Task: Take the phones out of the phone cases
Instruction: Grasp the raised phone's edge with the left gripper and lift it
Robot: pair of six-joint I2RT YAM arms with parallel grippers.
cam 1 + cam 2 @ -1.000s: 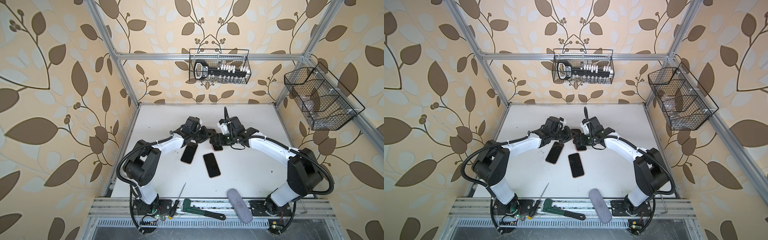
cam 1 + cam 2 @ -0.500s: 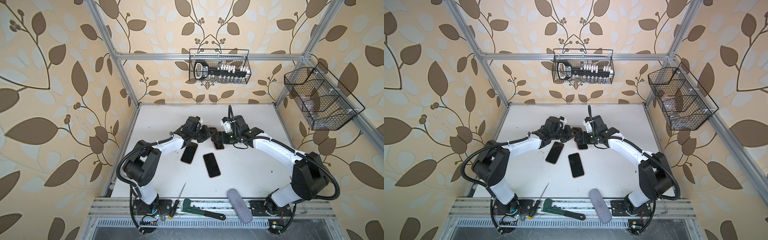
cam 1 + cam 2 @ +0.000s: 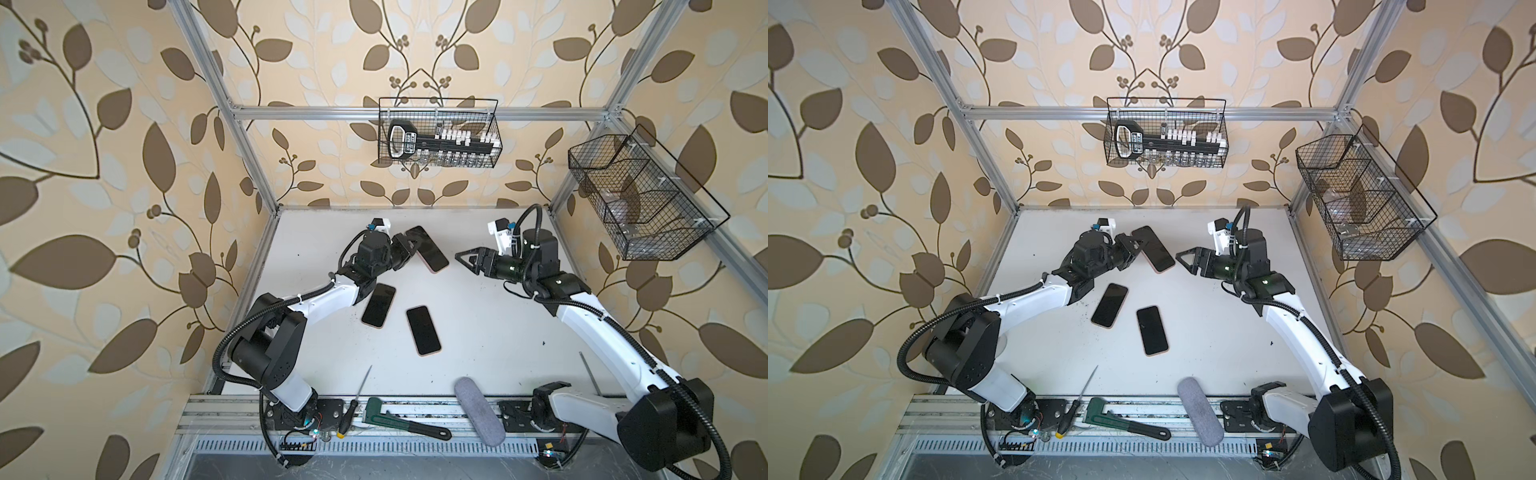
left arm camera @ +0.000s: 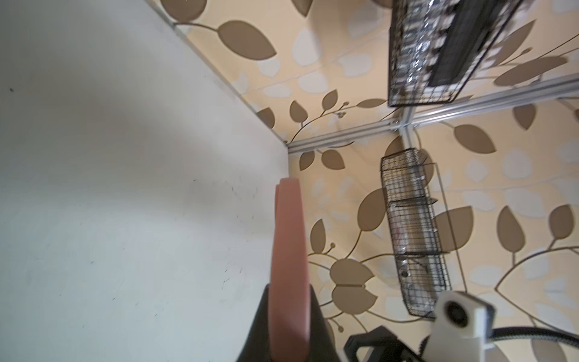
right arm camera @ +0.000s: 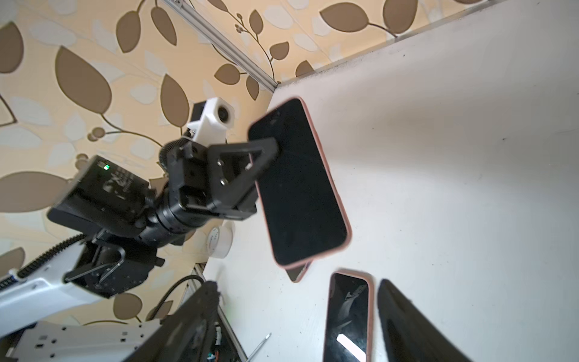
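From where I stand, the left gripper is clamped tight on one long edge of the phone. It holds the phone tilted clear of the table, up at twelve o'clock, with the pink phone case on it. I take this as a steadying hold so the other arm can peel the rim. The right gripper, jaws apart and empty, sits well apart at three o'clock, though a second ago it was pressed against that phone. A second phone and a third phone lie flat toward six o'clock.
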